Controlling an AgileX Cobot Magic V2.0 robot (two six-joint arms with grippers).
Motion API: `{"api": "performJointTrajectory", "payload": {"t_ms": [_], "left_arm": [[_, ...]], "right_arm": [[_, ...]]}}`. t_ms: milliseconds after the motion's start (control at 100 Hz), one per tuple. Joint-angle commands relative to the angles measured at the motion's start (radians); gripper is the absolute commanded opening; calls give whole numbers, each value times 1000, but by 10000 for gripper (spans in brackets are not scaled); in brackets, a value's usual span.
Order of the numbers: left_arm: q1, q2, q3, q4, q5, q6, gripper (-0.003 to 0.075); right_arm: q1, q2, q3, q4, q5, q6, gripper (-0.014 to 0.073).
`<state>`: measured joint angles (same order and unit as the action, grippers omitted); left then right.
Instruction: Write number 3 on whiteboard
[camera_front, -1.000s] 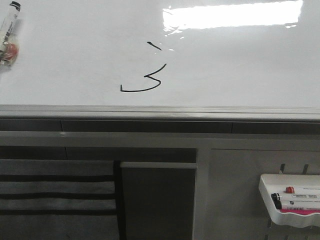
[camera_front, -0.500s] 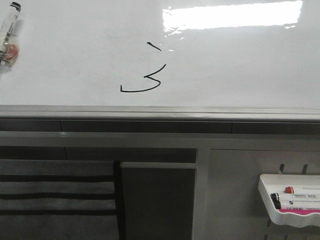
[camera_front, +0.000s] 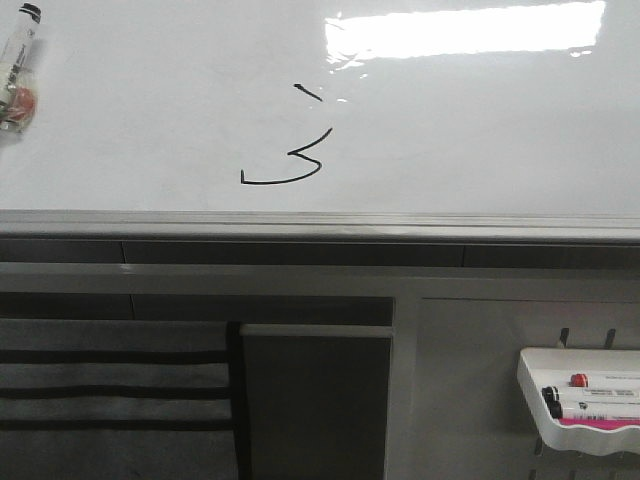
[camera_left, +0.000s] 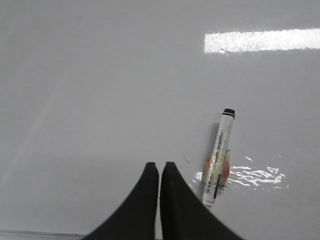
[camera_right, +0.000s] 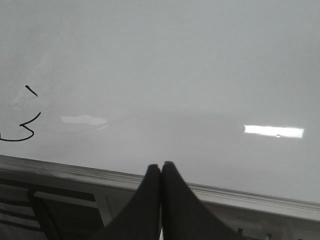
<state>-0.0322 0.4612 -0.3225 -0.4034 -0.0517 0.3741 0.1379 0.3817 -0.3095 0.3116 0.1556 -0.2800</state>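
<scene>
left wrist view: left gripper (camera_left: 159, 168) seemingly closed, empty.

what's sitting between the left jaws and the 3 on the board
A marker and a red wrapped item. The left gripper is shut and empty over bare whiteboard. The only items near it are the marker and the red wrapped item lying at the board's far left, away from the number 3, in the path between them.
</scene>
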Motion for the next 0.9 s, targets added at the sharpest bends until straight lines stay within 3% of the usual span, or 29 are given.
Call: {"api": "performJointTrajectory", "payload": {"t_ms": [0, 300, 490, 560, 690, 890], "left_arm": [[3, -3, -26, -10, -81, -11, -20], [-8, -328, 172, 11, -106, -2, -20], [-8, -420, 267, -56, -104, -8, -20], [-10, -443, 291, 7, -87, -58, -20], [-19, -485, 337, 272, -95, -313, -20], [-19, -493, 335, 266, -45, -324, -20]], "right_arm": [[-8, 3, -26, 8, -71, -11, -69], [-8, 3, -26, 8, -71, -11, -69], [-8, 3, -26, 8, -71, -11, -69], [-8, 3, -26, 8, -71, -11, -69], [-8, 3, -26, 8, -71, -11, -69], [-8, 3, -26, 8, -69, -11, -69]]}}
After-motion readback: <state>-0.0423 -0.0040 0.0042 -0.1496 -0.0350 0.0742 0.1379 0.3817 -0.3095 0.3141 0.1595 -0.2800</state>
